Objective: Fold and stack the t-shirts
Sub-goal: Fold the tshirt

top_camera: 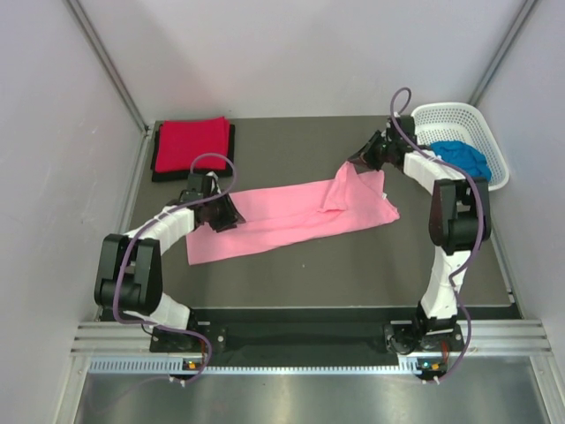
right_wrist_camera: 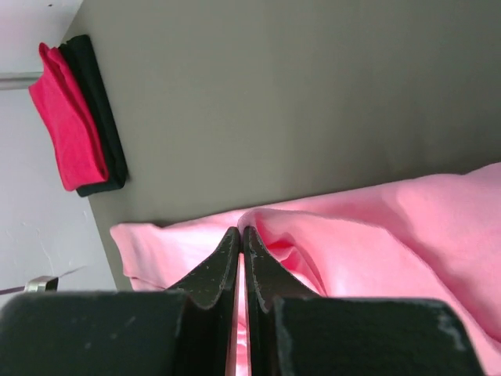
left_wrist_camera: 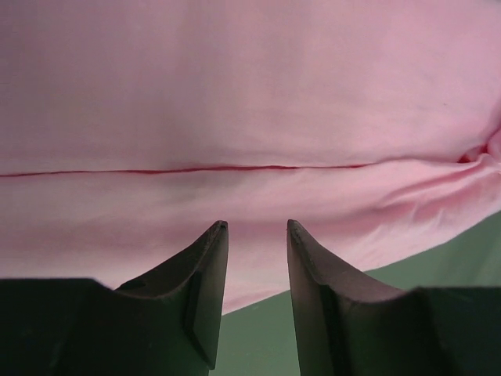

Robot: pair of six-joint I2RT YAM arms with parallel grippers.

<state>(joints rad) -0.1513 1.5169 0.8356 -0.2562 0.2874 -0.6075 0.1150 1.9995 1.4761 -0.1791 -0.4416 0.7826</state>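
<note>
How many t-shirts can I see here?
4. The pink one lies stretched across the table; the red one sits folded on the black one, far left corner; the blue one is in the basket, far right. More may hide under it.

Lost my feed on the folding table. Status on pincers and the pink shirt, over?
Right pincer shut on pink t-shirt, edge lifted. Left pincer open at its other end. Red t-shirt on black t-shirt, far corner, clear of the work.

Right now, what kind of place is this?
Likely a lab test booth, not a home: bare white walls box in a dark table, a metal rail runs along its near edge, and folded shirts and a white basket sit at the far corners.
</note>
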